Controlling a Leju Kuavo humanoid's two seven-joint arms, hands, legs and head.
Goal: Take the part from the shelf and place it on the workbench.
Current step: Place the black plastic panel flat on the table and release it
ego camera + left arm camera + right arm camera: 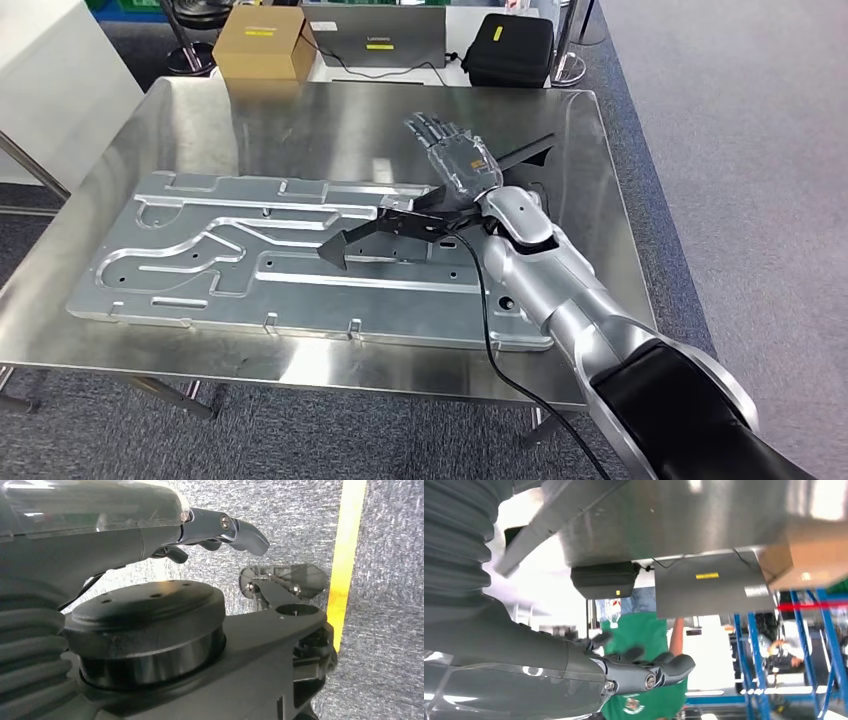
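on workbench [300, 130], part [250, 265] lies below r hand [455, 155] fingers [432, 127], apart.

Silver right arm [560, 290] with black cable [490, 330], translucent right hand [455, 155], dark fingers [430, 125].

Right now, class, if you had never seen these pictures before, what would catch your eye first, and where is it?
The big machined aluminium plate lies flat across the shiny steel workbench, filling most of it. Above its right end the silver right arm reaches in, its right hand open with fingers spread, holding nothing. Beyond the bench's far edge stand a cardboard box, a laptop and a black case.
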